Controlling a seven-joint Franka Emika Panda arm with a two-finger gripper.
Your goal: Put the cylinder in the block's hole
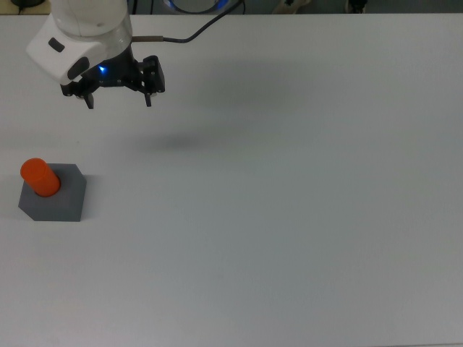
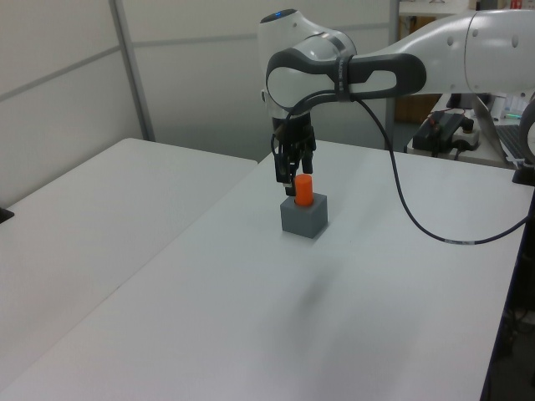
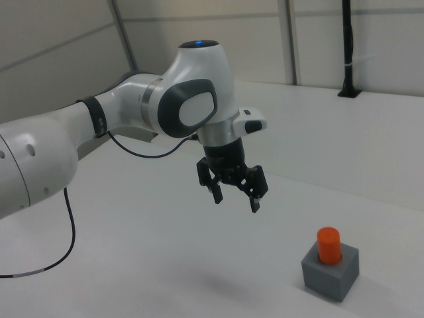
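The cylinder (image 1: 39, 178) is standing upright in the block (image 1: 53, 195). The gripper (image 1: 119, 102) is hanging at one o'clock from them (top view), jaws spread wide and gripping nothing, over the white table (image 1: 289, 217)

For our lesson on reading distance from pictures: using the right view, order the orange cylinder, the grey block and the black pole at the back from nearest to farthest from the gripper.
Measured from the gripper, in the right view:
1. Cylinder: to the lower right, standing upright in the block's top.
2. Block: directly under the cylinder, marginally farther.
3. Black pole: top right, at the table's far edge.

Cylinder (image 1: 39, 178) upright on block (image 1: 53, 193), apparently in hole; tool (image 1: 119, 101) spread, empty, well apart.
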